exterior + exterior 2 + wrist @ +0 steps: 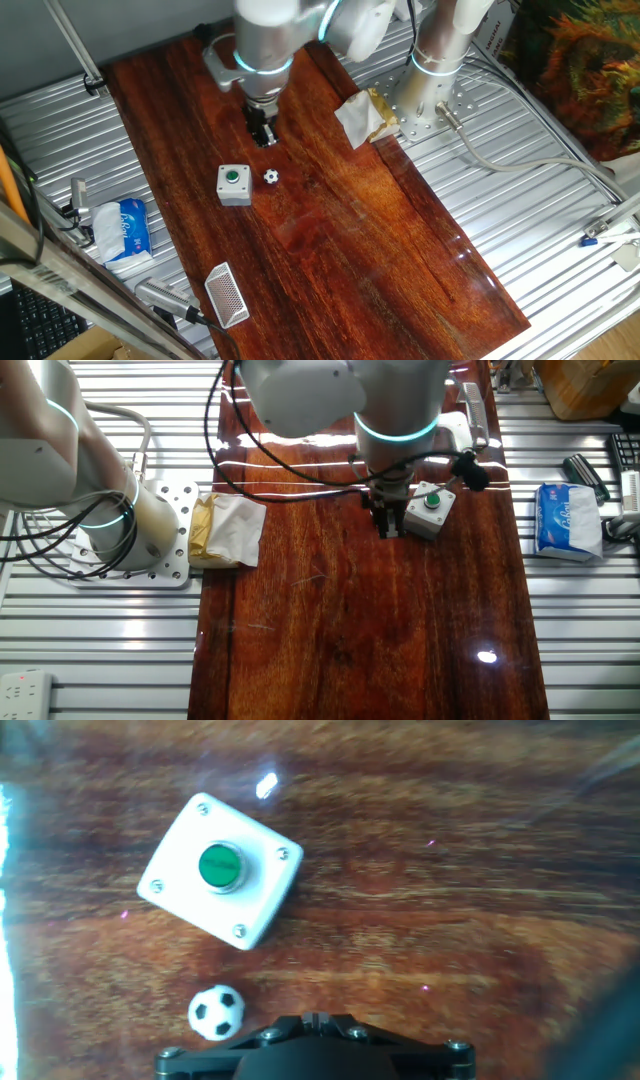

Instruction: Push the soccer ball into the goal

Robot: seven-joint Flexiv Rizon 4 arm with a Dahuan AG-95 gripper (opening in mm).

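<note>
The soccer ball (271,176) is a tiny white ball with black patches. It lies on the wooden board just right of the grey button box (234,184). My gripper (263,137) hangs just behind the ball, fingers pressed together and holding nothing. In the hand view the soccer ball (216,1012) sits at the lower left, close beside my gripper (316,1017), below the button box (220,870). The goal (227,295), a small white frame with mesh, stands near the board's front left edge, well beyond the box. In the other fixed view my gripper (385,525) hides the ball.
The button box (430,508) with its green button stands just left of the ball, not between ball and goal. A crumpled paper and yellow packet (365,115) lie by the arm's base (430,95). A blue tissue pack (125,228) lies off the board on the metal slats.
</note>
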